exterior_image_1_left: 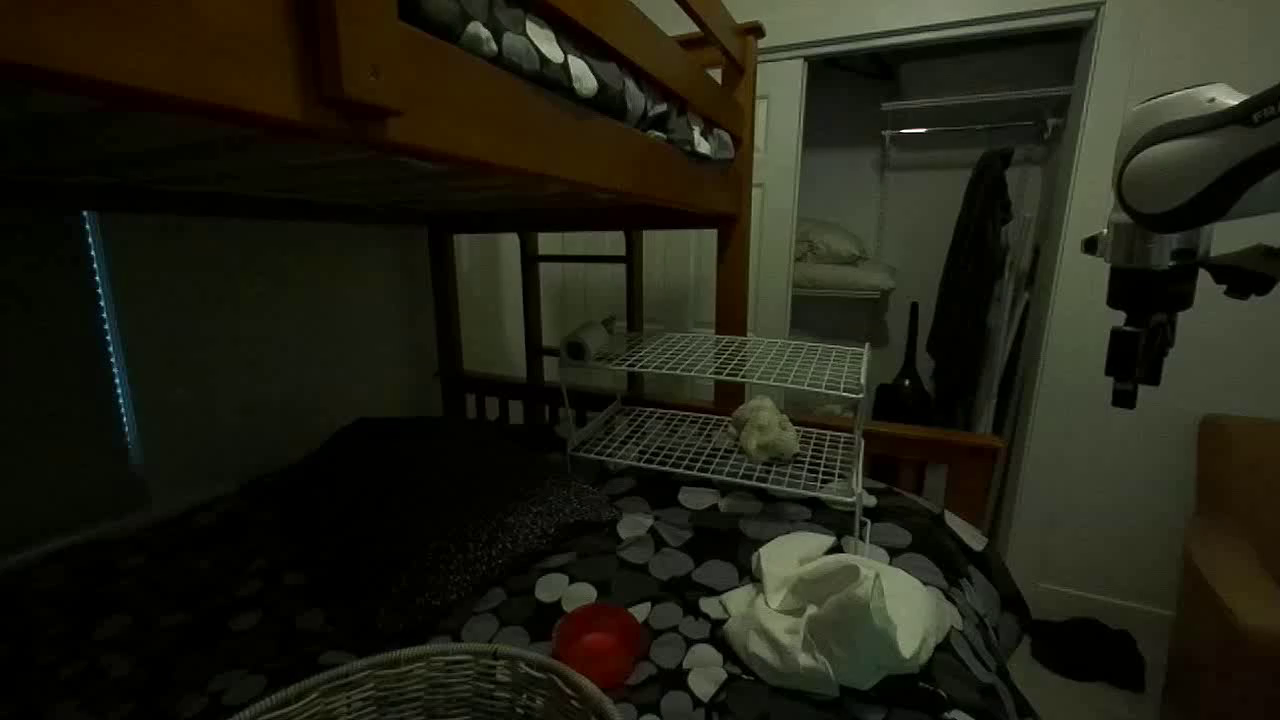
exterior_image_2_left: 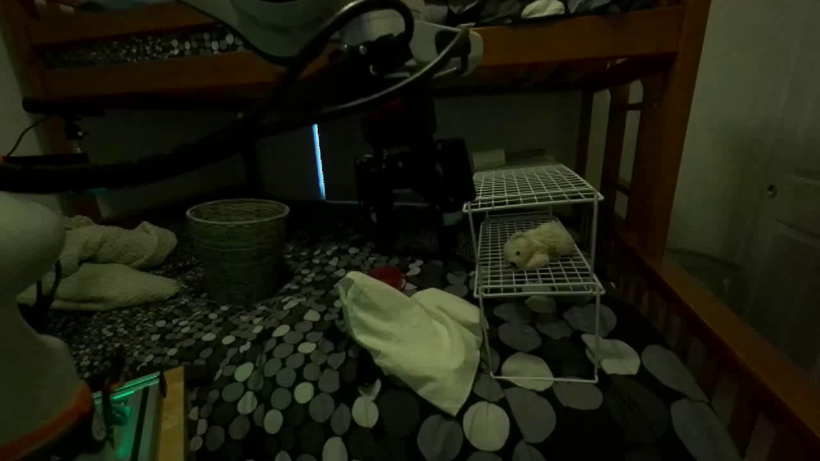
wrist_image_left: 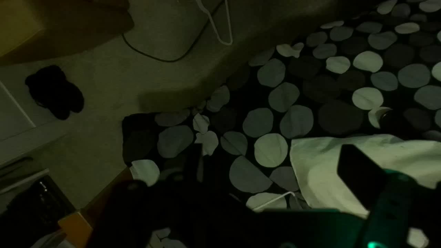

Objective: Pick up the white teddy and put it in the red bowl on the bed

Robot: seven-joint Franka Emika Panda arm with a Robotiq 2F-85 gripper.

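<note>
The white teddy (exterior_image_1_left: 765,430) lies on the lower shelf of a white wire rack (exterior_image_1_left: 715,470); the teddy also shows in an exterior view (exterior_image_2_left: 540,245). The red bowl (exterior_image_1_left: 600,645) stands on the dotted bed cover (exterior_image_1_left: 665,565); it is partly hidden behind a white cloth in an exterior view (exterior_image_2_left: 388,276). My gripper (exterior_image_1_left: 1137,380) hangs in the air, pointing down, well apart from teddy and bowl. It also shows dark in an exterior view (exterior_image_2_left: 416,234). In the wrist view its fingers (wrist_image_left: 272,151) are wide apart with nothing between them. Teddy and bowl are out of the wrist view.
A crumpled white cloth (exterior_image_1_left: 840,615) lies beside the bowl and rack. A wicker basket (exterior_image_2_left: 238,250) stands on the bed. The rack's top shelf (exterior_image_2_left: 535,186) covers the teddy from above. The upper bunk (exterior_image_1_left: 560,140) overhangs the bed. A brown chair (exterior_image_1_left: 1235,540) stands beside the bed.
</note>
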